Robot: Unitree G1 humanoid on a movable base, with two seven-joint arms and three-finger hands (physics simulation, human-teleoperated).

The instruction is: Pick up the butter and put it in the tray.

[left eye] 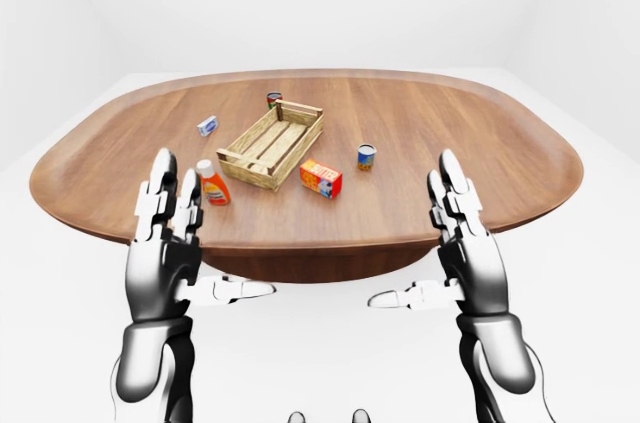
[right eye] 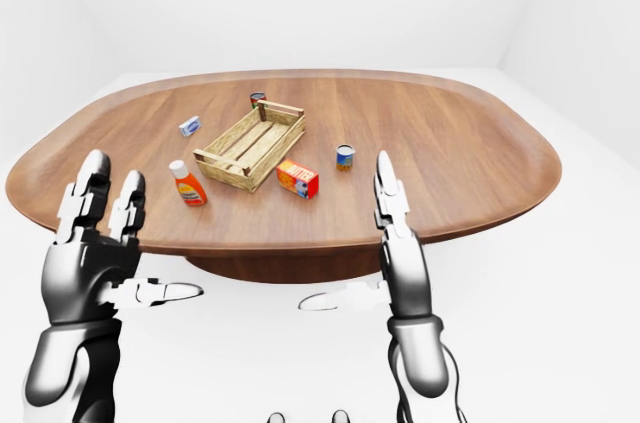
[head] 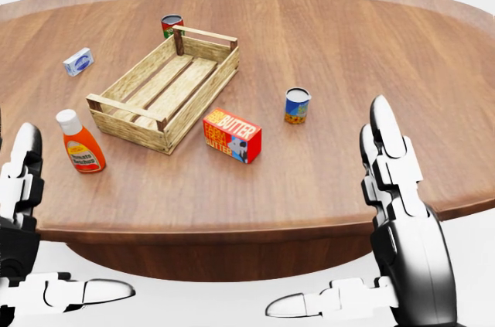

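Reach right robot hand (head: 402,211), fingers spread wide & empty, over to butter box (head: 232,135) beside wooden tray (head: 166,87), then grab its sides.

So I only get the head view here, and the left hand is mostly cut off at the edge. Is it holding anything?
Observer: No. The left-eye view shows the whole left hand: fingers spread and upright, thumb pointing inward, nothing in it.
Operator: And does the table run on past my picture?
Observer: Some way. The table is one big oval. Its whole rim shows there, with bare wood to the right of the blue can.
Operator: What's around it?
Observer: Only a plain white floor and white walls.
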